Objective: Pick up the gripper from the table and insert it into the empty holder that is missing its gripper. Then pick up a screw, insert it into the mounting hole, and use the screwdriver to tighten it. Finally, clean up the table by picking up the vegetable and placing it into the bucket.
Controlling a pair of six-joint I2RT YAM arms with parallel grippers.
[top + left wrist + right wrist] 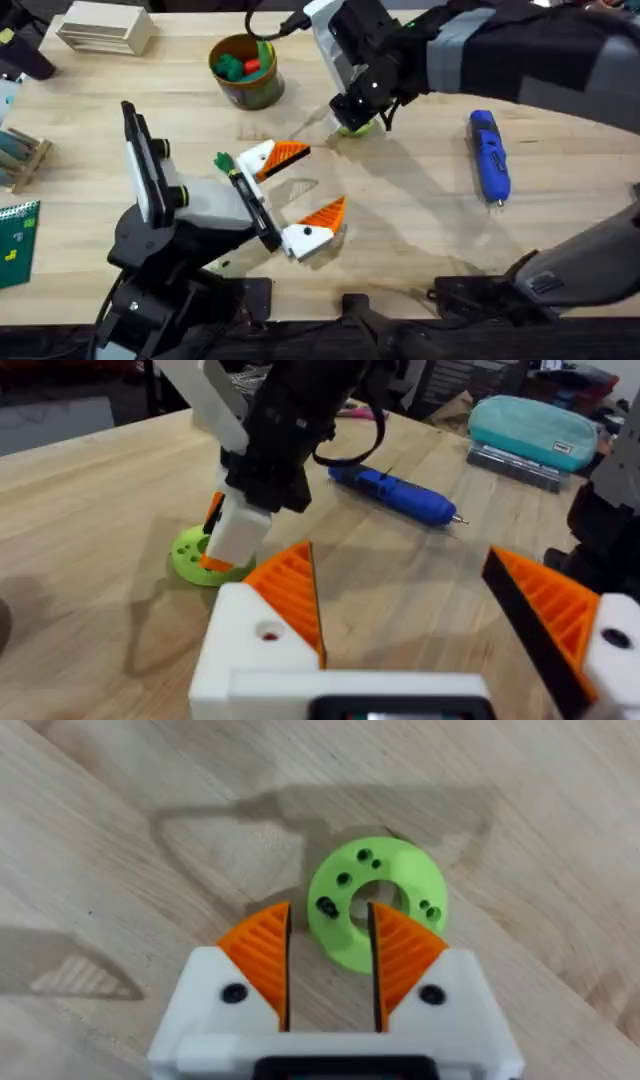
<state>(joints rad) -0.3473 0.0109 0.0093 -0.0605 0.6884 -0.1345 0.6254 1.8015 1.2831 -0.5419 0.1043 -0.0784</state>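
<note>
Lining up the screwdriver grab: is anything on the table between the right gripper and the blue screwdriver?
Nothing visible. Bare table lies between the right gripper, low over the green ring, and the screwdriver.

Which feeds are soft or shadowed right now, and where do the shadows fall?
Overhead: the right arm near the lens is large, dark and blurred, shadowing the table. Left wrist: own orange pads soft; blue screwdriver sharper. Right wrist: hand's shadow across the wood above the green ring.
</note>
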